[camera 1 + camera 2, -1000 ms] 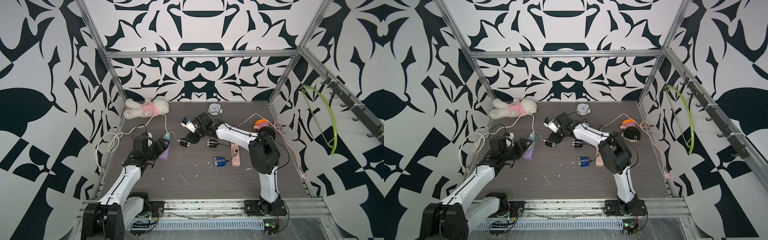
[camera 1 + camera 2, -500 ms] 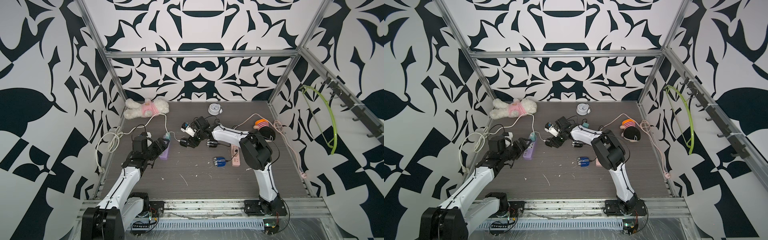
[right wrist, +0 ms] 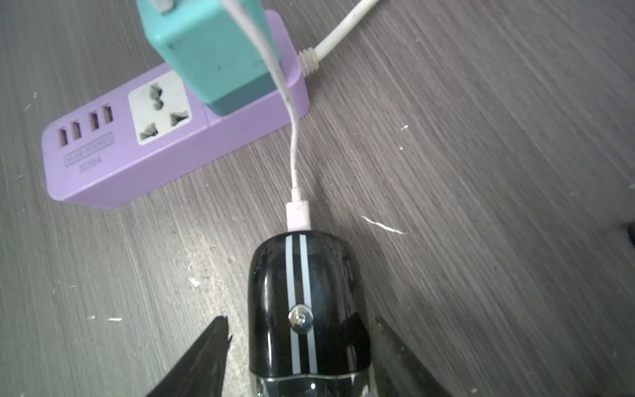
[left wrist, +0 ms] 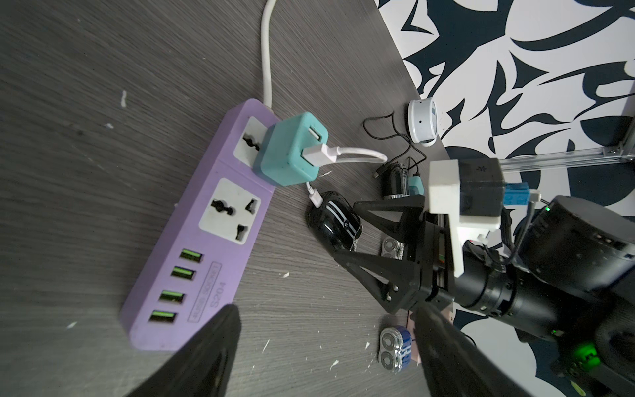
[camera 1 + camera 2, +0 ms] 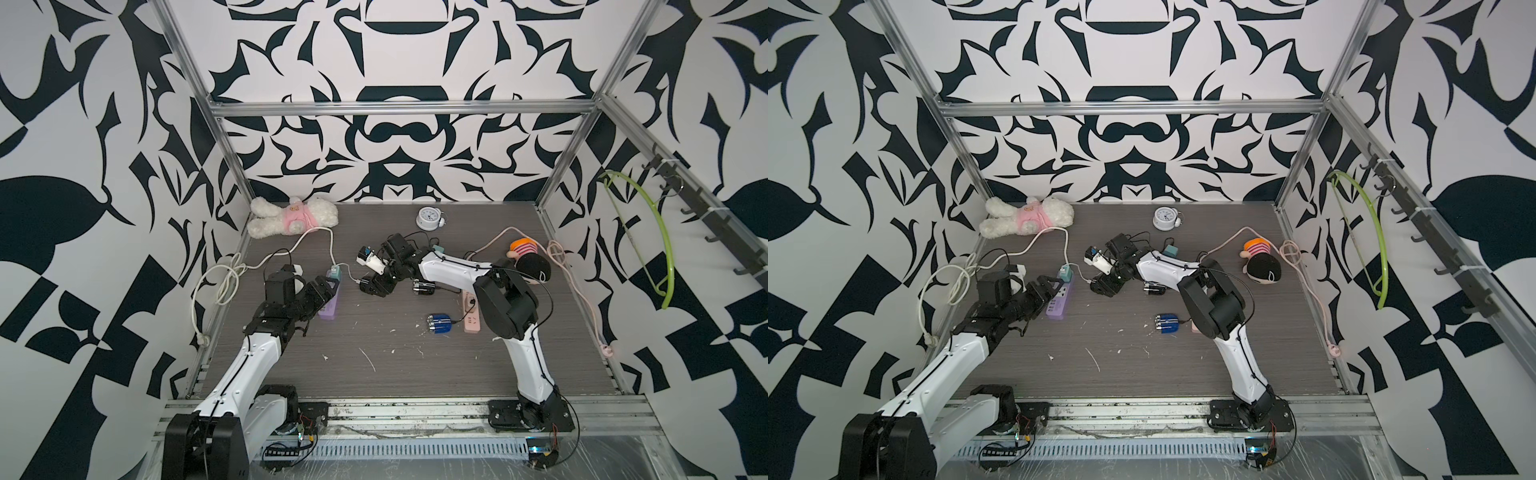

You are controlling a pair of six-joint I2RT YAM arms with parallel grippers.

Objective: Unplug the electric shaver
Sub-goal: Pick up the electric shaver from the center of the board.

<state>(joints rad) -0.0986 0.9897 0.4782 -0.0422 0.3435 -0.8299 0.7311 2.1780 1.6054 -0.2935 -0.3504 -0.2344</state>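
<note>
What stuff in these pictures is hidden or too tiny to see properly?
Black shaver: its head end is cut off by the right wrist view's bottom edge.
Pink power strip: mostly behind the right arm in a top view.
Clock: hands too small to read in both top views.
Purple power strip: label's small print is blurred in the left wrist view.
</note>
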